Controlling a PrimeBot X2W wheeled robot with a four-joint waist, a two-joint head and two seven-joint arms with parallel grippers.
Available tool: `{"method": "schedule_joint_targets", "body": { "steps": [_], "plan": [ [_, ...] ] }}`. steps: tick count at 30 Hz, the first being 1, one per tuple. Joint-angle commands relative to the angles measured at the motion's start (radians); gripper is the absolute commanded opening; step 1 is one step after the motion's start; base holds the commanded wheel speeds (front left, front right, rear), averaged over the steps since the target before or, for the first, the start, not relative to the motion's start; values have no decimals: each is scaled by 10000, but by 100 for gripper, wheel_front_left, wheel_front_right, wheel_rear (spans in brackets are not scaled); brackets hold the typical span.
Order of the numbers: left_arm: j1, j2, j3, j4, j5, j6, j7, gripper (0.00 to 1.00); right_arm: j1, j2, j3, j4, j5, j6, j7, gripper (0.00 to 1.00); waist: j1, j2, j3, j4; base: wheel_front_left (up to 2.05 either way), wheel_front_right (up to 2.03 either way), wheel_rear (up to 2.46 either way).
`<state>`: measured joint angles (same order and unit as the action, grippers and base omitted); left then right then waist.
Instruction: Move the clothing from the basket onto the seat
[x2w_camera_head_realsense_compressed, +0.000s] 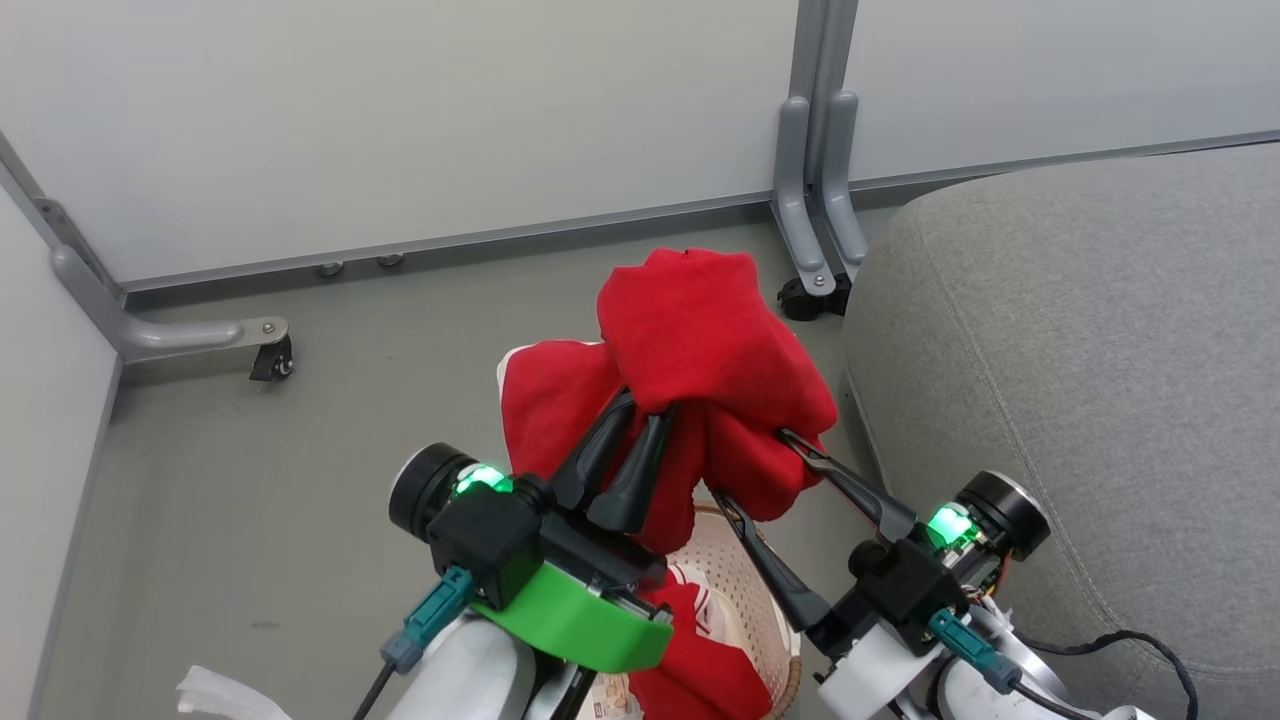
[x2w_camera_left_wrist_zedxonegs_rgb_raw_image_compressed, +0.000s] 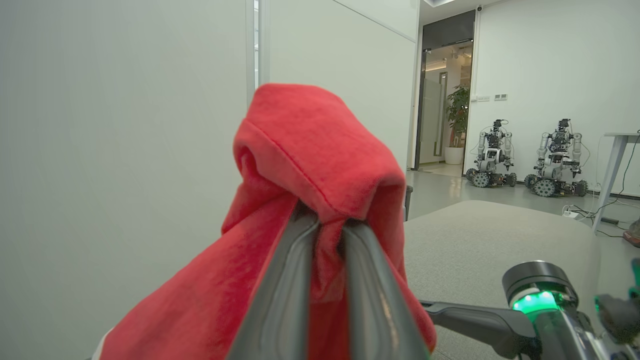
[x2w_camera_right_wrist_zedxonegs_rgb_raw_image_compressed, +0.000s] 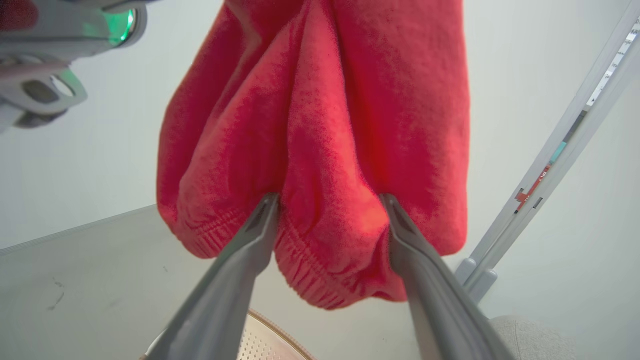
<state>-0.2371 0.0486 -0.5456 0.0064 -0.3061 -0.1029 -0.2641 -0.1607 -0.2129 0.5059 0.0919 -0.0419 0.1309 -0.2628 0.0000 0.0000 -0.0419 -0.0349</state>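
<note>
at 7 o'clock in the head view our left claw (x2w_camera_head_realsense_compressed: 645, 408) is pinched almost fully together on a fold of the red garment (x2w_camera_head_realsense_compressed: 700, 340). its forearm sits at the bottom edge and its fingers point toward 1 o'clock. the left wrist view shows the cloth humped over the two fingertips and draping down both sides.

we judge this garment light, soft and limp. it will sag and swing rather than hold a shape, though the fleecy knit should not slide out of a tight pinch. a bunched fold or the ribbed hem looks the best place to take hold, since a single thin layer could pull free.

the garment hangs in the air above the basket (x2w_camera_head_realsense_compressed: 745, 580), its lower lobe at 5 o'clock of the left claw. there our right claw (x2w_camera_head_realsense_compressed: 750, 465) stands spread wide, one finger on each side of that lobe near the hem, clamping nothing. its forearm sits at 5 o'clock of the view and its fingers aim toward 11 o'clock. whether the tips press the cloth we cannot tell.

a second garment (x2w_camera_head_realsense_compressed: 700, 660), with a striped band, lies in the basket at 6 o'clock. the grey seat (x2w_camera_head_realsense_compressed: 1080, 330) lies at 3 o'clock of the held garment, so we expect the carry to go rightward.
</note>
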Motion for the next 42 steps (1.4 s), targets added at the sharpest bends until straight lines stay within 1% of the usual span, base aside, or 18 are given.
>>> {"method": "schedule_joint_targets", "body": {
  "steps": [1, 5, 11, 23, 26, 30, 31, 33, 42],
  "plan": [
    [-61, 33, -1, -23, -47, -34, -5, 0, -147, -15, 60, 151, -122, -3, -30, 100, 0, 0, -23, 25, 0, 0, 0],
    [-50, 33, -130, -35, -61, -79, -5, 0, -270, -21, 213, 538, -351, -3, -30, 100, 0, 0, -81, 73, 0, 0, 0],
    [17, 33, -369, 117, -64, -120, -5, 0, -479, 192, 304, 997, -569, -3, -30, 100, 0, 0, -154, 127, 0, 0, 0],
    [117, 33, -838, 566, -150, -196, -5, 0, -505, 617, 119, 1316, -834, -3, -29, 100, 0, 0, -209, 264, 0, 0, 0],
    [84, 33, -911, 618, -178, -211, -5, 0, -513, 661, 68, 1384, -803, -3, -29, 100, 0, 0, -182, 273, 0, 0, 0],
    [-11, 33, -927, 664, -160, -220, -5, 0, -638, 660, 125, 1468, -486, -3, -31, 100, 0, 0, -138, 258, 0, 0, 0],
    [-43, 33, -908, 678, -153, -223, -5, 0, -651, 644, 131, 1468, -461, -3, -29, 44, 0, 0, -129, 253, 0, 0, 0],
    [-88, 33, -876, 674, -152, -231, -5, 0, -675, 620, 131, 1448, -410, -3, -29, 0, 0, 0, -124, 243, 0, 0, 0],
    [-140, 33, -808, 660, -154, -247, -5, 0, -568, 608, -33, 1136, -471, -3, -29, 0, 0, 0, -78, 202, 0, 0, 0]
  ]
}}
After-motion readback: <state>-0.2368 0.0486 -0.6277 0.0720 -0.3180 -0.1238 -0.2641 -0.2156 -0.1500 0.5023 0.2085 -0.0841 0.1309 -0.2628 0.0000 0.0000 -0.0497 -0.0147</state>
